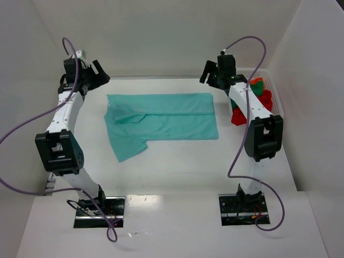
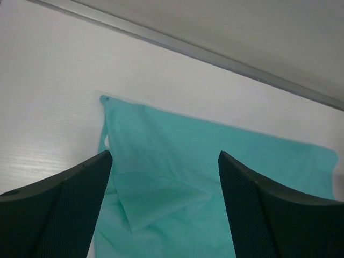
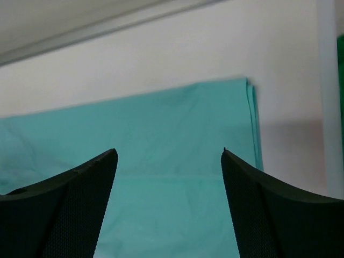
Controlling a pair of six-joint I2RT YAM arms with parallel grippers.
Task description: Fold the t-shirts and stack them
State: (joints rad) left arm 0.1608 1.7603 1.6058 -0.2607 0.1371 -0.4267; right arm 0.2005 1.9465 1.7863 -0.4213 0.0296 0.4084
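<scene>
**While claws stand apart, the teal t-shirt [image 1: 161,121] lies on the table [image 1: 177,166]**

The left claw [image 1: 99,72] and the right claw [image 1: 207,74] hover above its far corners, fingers wide, gripping nothing. One sleeve sticks out at the near left. The other t-shirts [image 1: 258,85], red, orange and green, lie in the basket [image 1: 278,105], partly hidden behind the right arm.

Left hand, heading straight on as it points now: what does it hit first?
Probably the teal cloth t-shirt lying on the white table: it fills the view between the fingers of the open left hand, though depth is unclear.
</scene>
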